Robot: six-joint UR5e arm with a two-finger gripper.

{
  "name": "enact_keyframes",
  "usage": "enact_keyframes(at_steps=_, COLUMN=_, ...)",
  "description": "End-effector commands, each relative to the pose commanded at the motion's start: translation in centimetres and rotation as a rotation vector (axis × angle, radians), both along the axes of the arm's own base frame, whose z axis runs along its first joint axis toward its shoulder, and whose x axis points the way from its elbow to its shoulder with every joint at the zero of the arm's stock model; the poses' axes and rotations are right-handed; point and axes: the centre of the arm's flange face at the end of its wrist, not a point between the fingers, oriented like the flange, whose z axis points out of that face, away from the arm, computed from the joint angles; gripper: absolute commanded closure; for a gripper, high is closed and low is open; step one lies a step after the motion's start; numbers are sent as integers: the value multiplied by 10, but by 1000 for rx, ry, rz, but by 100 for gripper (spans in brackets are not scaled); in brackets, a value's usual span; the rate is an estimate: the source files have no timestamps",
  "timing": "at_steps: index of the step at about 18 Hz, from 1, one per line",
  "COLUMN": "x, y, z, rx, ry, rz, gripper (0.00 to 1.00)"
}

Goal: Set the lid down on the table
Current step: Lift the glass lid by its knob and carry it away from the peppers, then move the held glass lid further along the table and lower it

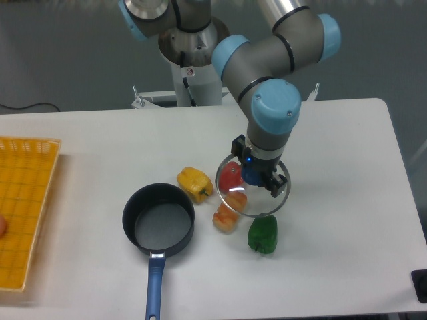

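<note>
The round glass lid (pixel 240 200) with its thin metal rim hangs in the air above the white table (pixel 333 153), right of the pot. My gripper (pixel 253 177) is shut on the lid's blue centre knob, which shows between the fingers. Through the glass I see a red pepper (pixel 231 177) and part of an orange pepper (pixel 225 220) lying on the table below. The lid looks roughly level and is not touching the tabletop.
A dark pot (pixel 159 220) with a blue handle stands open left of the lid. A yellow pepper (pixel 193 183) lies above the pot and a green pepper (pixel 263 235) just below the lid. A yellow-orange grid tray (pixel 23 207) sits at the left edge.
</note>
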Motion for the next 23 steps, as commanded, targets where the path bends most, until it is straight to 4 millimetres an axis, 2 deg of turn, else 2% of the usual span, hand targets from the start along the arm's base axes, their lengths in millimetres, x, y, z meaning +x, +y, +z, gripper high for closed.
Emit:
enact_keyframes(at_steps=2, x=-12, y=-8, z=-5, rx=3, ry=1, rz=-21, gripper=47)
enact_keyframes(at_steps=6, x=-42, y=-39, z=-8, rx=8, ry=4, rz=-50, gripper=47)
enact_keyframes(at_steps=9, x=-57, y=-56, z=-13, rx=8, ry=-2, rz=-69, gripper=47)
enact_keyframes(at_steps=16, x=-76, y=-65, z=-36, rx=10, ry=-1, rz=-98, gripper=48)
enact_keyframes(at_steps=23, x=-102, y=-86, z=-59, rx=13, ry=2, rz=-135, gripper=48)
